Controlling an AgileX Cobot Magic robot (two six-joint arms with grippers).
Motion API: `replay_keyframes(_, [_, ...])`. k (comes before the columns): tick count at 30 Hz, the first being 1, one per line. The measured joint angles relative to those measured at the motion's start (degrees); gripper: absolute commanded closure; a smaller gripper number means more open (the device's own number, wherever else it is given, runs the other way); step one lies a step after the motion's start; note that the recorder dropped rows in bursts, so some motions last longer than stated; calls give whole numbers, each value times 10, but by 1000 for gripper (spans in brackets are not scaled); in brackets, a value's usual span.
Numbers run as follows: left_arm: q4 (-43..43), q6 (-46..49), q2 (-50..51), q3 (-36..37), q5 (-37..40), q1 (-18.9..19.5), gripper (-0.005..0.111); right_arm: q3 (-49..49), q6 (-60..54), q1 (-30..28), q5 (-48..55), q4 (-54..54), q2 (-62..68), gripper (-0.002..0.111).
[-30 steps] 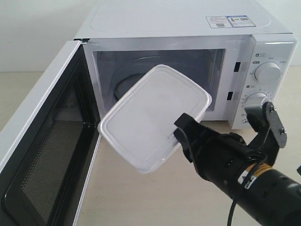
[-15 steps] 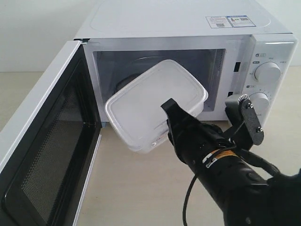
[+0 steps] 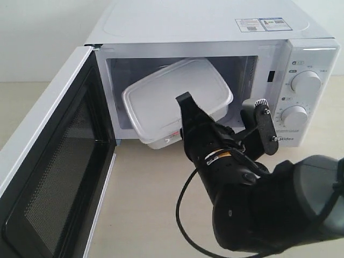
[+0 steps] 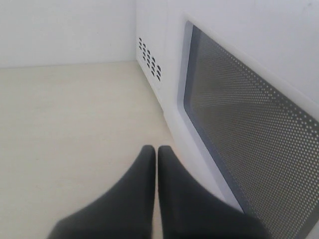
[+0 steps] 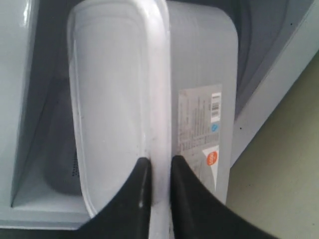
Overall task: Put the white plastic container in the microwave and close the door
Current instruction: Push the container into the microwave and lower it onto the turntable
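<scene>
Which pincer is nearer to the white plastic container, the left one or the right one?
Right. The right pincer grips the white plastic container by its rim at the microwave opening. The left pincer, shut, is beside the outer face of the open door, apart from the container.

— What's around the work on your bench?
— My tabletop (image 3: pixel 145 215): pale beige and matte. In the left wrist view I can make out faint streaks running across it.
— And behind that?
— My wall (image 3: pixel 43 37), plain white, nothing printed on it. It meets the tabletop in one straight line at the back. The light falls evenly on both.
</scene>
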Motion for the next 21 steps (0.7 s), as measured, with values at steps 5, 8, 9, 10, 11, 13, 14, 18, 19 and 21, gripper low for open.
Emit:
replay_keyframes(5, [0,0,0,0,0,0,103,-12,12,-20,0,-2,13,109])
replay_keyframes(8, [0,0,0,0,0,0,103,-17,19,-32,1,-10,22,109])
replay_keyframes(9, [0,0,0,0,0,0,103,-19,24,-36,1,-13,26,109])
replay_keyframes(10, [0,0,0,0,0,0,103,-24,28,-39,1,-16,29,109])
replay_keyframes(11, [0,0,0,0,0,0,103,-27,33,-42,1,-18,31,109])
replay_keyframes(13, [0,0,0,0,0,0,103,-35,36,-47,1,-21,39,109])
replay_keyframes(14, [0,0,0,0,0,0,103,-38,38,-48,1,-23,41,109])
replay_keyframes(18, [0,0,0,0,0,0,103,-59,45,-54,1,-37,53,109])
replay_keyframes(19, [0,0,0,0,0,0,103,-65,48,-55,1,-39,57,109])
replay_keyframes(21, [0,0,0,0,0,0,103,-76,49,-56,2,-43,64,109])
